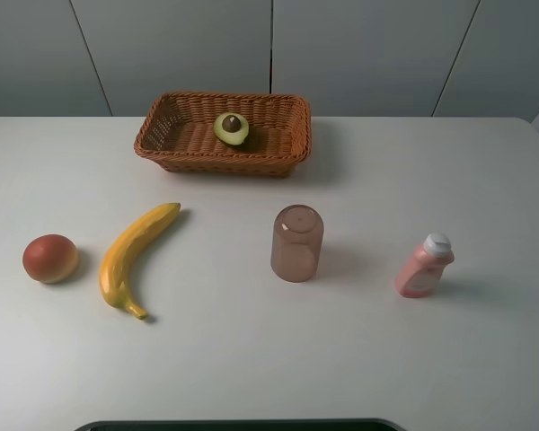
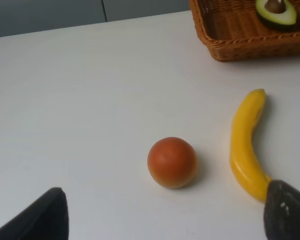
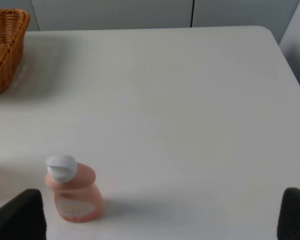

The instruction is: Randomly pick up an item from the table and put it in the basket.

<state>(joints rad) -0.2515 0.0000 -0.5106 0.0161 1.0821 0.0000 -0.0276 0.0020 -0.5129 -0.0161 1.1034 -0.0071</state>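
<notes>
The halved avocado (image 1: 232, 128) lies flesh up inside the orange-brown wicker basket (image 1: 287, 157) at the back of the white table (image 1: 251, 359). It also shows in the left wrist view (image 2: 276, 11), inside the basket (image 2: 240, 47). My left gripper (image 2: 165, 220) is open and empty, its dark fingertips (image 2: 40, 220) wide apart above the table, short of the red-orange fruit. My right gripper (image 3: 155, 217) is open and empty, its fingertips (image 3: 17, 217) wide apart near the pink bottle. Neither arm shows in the exterior high view.
A round red-orange fruit (image 1: 50, 259) and a long yellow banana (image 1: 133, 257) lie at the left. A brownish translucent cup (image 1: 296, 243) stands upside down in the middle. A pink bottle with a white cap (image 1: 424, 266) stands at the right.
</notes>
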